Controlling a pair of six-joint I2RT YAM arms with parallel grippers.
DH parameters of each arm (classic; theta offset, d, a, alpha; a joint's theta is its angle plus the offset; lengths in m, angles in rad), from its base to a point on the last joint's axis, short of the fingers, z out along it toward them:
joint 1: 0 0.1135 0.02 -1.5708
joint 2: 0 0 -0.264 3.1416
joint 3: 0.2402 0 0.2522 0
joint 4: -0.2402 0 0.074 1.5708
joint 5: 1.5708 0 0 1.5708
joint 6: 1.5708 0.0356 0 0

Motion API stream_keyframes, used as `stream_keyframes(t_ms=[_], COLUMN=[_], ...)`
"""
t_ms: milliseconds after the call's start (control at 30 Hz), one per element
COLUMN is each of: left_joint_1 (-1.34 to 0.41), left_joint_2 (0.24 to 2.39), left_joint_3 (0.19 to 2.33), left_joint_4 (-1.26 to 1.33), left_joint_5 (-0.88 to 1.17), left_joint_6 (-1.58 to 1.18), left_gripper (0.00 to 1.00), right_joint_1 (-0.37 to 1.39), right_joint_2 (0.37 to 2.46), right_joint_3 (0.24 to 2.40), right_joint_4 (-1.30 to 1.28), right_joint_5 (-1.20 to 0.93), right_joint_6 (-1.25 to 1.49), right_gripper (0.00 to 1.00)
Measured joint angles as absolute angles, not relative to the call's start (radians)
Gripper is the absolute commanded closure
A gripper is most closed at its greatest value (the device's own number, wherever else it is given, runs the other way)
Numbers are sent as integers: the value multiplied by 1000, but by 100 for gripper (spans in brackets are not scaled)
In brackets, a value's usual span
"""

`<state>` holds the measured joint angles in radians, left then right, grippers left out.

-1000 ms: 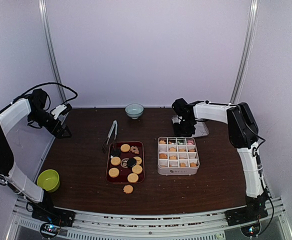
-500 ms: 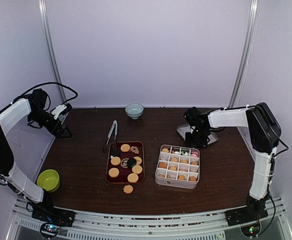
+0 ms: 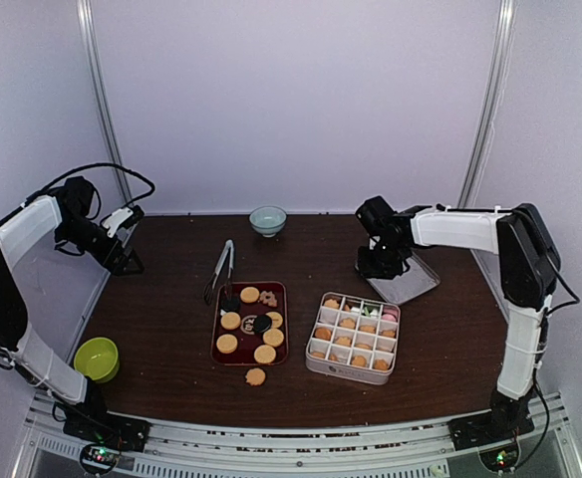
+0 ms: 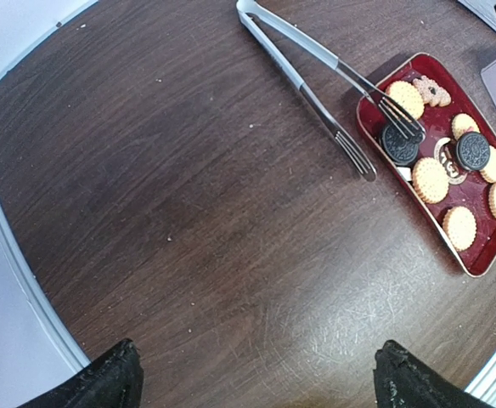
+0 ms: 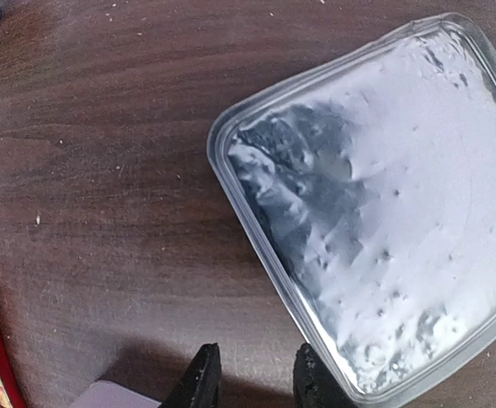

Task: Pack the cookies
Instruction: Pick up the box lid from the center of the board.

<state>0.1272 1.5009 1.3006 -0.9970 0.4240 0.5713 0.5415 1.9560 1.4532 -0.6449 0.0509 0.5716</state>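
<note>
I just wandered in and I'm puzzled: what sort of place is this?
Probably a robotics test booth, not a kitchen: two arms bolted to a table edge, plain white walls closing it in, and cookies staged on a red tray beside a divided box.

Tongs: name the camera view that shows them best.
Left wrist: the tongs lie large and sharp, one forked tip over the red tray. Top external shows them small; right wrist shows none.
</note>
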Motion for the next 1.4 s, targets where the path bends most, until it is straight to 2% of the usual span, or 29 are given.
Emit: stream_keyframes(t_ms=[133,433,700,1000,1167,1267,1400], left_joint_1=[127,127,127,127,127,127,127], left_joint_2=[1498,1497,1497,1497,1497,1496,1496], left_joint_3=[1301,1301,1302,1304,1318,1338,1389], left_joint_4=[-997,-1000,-1005,-1009,-1015,-1016,-1028], left_joint_5=[422,419,424,447,490,537,633], left_joint_6=[574,582,582,582,577,577,577], left_gripper=[2,2,2,2,2,3,2], right_joint_1=[548,548,551,550,553,558,564], right_joint_2=[2000,1998,1963,1928,1839,1742,1576], right_joint_3=[1475,1339,1272,1322,1391,1405,1361], right_joint_4=[-636,-601,-525,-583,-606,-588,-443], right_joint_5=[72,104,115,118,106,54,-144], right_joint_6=[574,595,598,566,542,548,610], right_gripper=[70,72,100,100,100,100,100])
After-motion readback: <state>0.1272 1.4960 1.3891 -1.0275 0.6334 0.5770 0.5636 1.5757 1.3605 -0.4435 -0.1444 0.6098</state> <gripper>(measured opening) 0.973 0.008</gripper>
